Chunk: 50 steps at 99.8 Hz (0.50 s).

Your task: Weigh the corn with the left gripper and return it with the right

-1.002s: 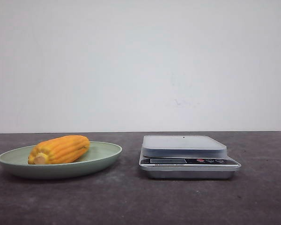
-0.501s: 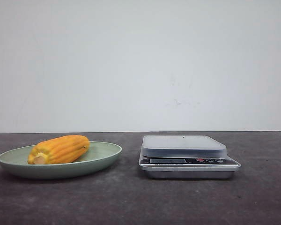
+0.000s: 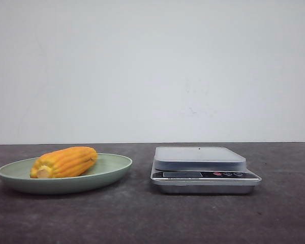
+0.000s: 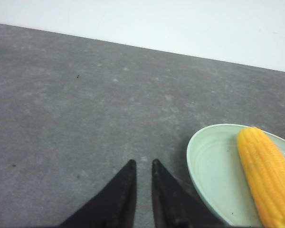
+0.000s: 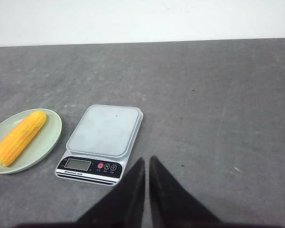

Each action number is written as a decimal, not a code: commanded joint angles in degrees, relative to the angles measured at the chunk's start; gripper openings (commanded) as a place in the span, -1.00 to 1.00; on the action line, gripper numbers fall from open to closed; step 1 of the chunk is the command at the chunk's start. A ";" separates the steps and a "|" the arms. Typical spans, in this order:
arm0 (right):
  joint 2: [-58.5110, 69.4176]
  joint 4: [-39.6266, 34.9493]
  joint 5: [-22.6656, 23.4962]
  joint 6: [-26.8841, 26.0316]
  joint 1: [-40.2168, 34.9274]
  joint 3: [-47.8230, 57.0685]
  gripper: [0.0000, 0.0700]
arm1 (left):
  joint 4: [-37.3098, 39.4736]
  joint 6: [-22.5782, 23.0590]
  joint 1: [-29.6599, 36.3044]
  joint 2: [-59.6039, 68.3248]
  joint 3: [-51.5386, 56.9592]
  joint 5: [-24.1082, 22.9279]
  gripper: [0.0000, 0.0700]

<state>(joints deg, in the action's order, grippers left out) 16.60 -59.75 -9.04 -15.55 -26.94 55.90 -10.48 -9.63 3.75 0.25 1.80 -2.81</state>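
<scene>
The corn (image 3: 64,161), a short orange-yellow cob, lies on its side in the green plate (image 3: 114,165) at the left of the table. It also shows in the left wrist view (image 4: 267,173) and the right wrist view (image 5: 18,137). The silver kitchen scale (image 3: 201,158) stands to the right of the plate with nothing on its platform (image 5: 105,129). My left gripper (image 4: 143,163) hangs over bare table beside the plate (image 4: 213,161), its jaws nearly together and empty. My right gripper (image 5: 147,159) is high over the table, well back from the scale on my side, shut and empty. Neither gripper shows in the front view.
The dark grey tabletop (image 3: 142,218) runs back to a white wall. The scale's display and buttons (image 5: 90,165) face the robot.
</scene>
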 commanded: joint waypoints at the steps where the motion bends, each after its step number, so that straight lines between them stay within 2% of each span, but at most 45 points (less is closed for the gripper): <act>1: 0.04 0.59 -0.02 -0.92 -0.20 0.68 -0.98 | -0.24 0.57 -0.09 -0.07 -1.01 0.09 -0.95; 33: 0.07 0.57 -0.02 -0.79 -0.20 0.68 -0.98 | -0.24 0.57 -0.09 -0.07 -1.01 0.07 -0.95; 41: 0.04 1.25 -0.79 3.48 -0.17 0.68 -0.98 | -0.24 0.57 -0.09 -0.07 -1.01 0.07 -0.95; 50: -0.55 5.51 -3.45 6.03 2.45 0.39 -0.98 | -0.24 0.57 -0.09 -0.07 -1.01 0.07 -0.95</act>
<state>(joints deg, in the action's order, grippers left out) 16.56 -57.76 -11.00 -13.08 -26.26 55.88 -10.48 -9.63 3.77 0.25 1.80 -2.81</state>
